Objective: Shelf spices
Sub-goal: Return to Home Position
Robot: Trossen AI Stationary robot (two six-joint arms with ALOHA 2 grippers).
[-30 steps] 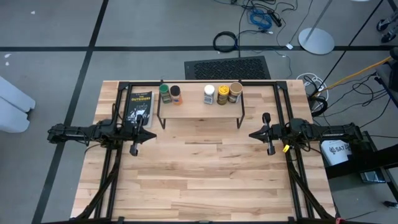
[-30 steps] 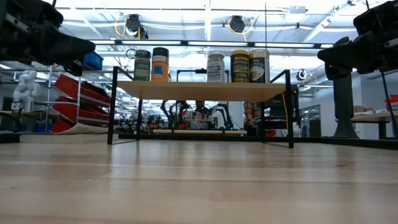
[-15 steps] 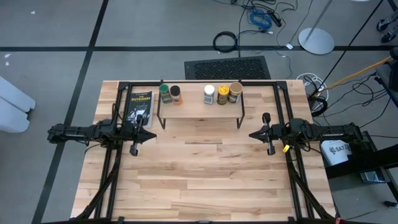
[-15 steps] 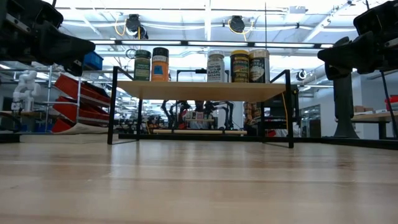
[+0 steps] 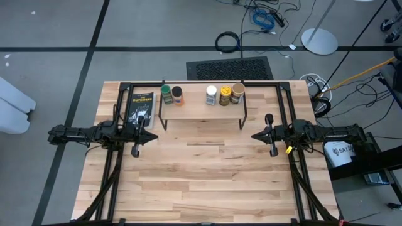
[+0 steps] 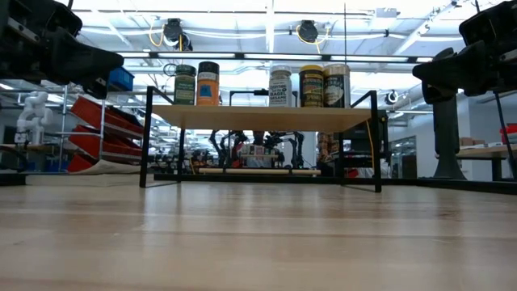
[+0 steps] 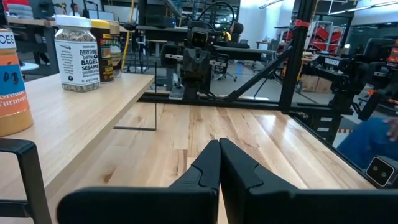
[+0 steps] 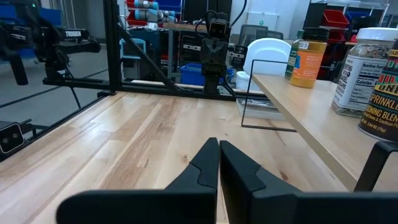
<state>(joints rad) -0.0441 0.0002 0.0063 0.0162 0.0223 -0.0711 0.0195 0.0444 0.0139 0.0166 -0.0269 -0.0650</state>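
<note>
Five spice jars stand upright on the shelf (image 5: 201, 112), a wood plank on black rod legs at the table's far middle: green-lidded (image 5: 166, 95), dark-lidded orange (image 5: 178, 95), white-lidded (image 5: 211, 95), yellow-lidded (image 5: 225, 96) and tan-lidded (image 5: 237, 93). They show in a row in the low view (image 6: 280, 86). My left gripper (image 5: 154, 135) is shut and empty at the table's left, in front of the shelf's left end. My right gripper (image 5: 254, 135) is shut and empty at the right.
A flat black book with yellow lettering (image 5: 141, 106) lies on the table left of the shelf. Black arm frames run along the table's left and right sides. Bare wood tabletop (image 5: 201, 176) lies between and in front of the grippers.
</note>
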